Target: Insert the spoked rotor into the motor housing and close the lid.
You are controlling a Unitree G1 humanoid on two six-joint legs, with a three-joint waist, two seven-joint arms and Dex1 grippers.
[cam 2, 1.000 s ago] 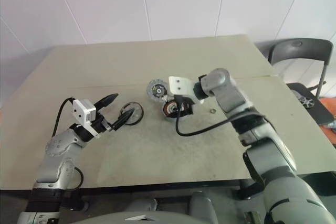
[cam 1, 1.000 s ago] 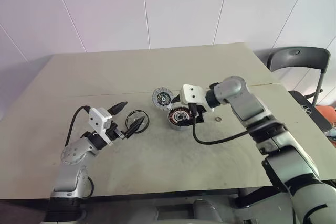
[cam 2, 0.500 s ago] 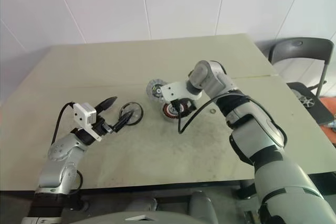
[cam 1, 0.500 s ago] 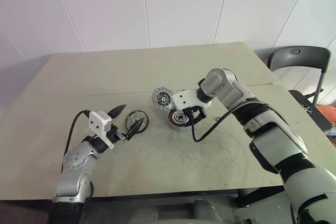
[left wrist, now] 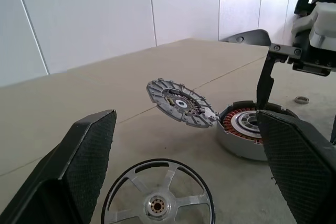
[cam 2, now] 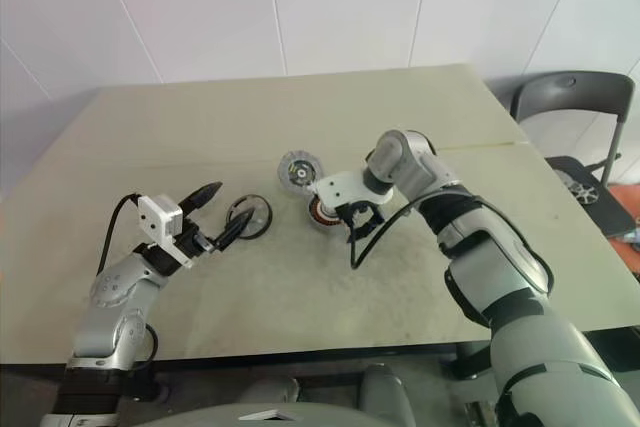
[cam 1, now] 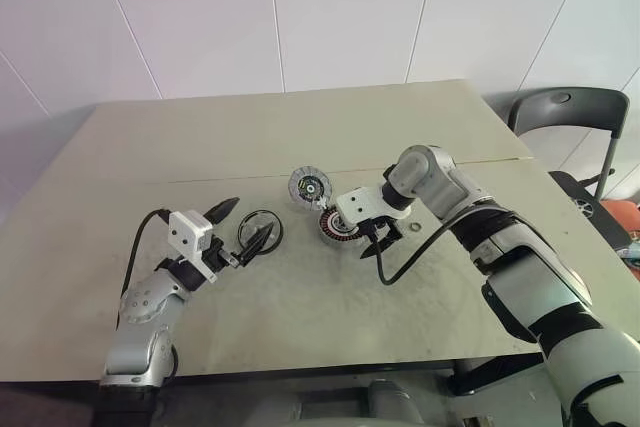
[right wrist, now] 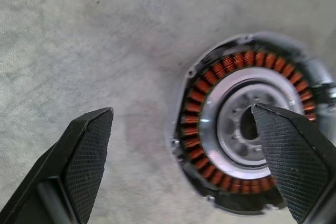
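white panelled wall (cam 1: 330, 7), beige table (cam 1: 300, 137) (scuffed), dark chair (cam 1: 570, 117), both end effectors spread wide, empty

Your robot's arms are silver-grey with black joint bands, and a looping black cable runs to each white wrist block. The left gripper (cam 1: 243, 224) and right gripper (cam 1: 372, 239) have black, tapered fingers with cross-hatched pads (right wrist: 86, 150).

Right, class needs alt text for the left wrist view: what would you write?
A spoked rotor lies flat on a beige table between the left claw's two open black fingers. Beyond it a ribbed grey lid leans tilted against the copper-wound motor housing, where the right claw reaches down.
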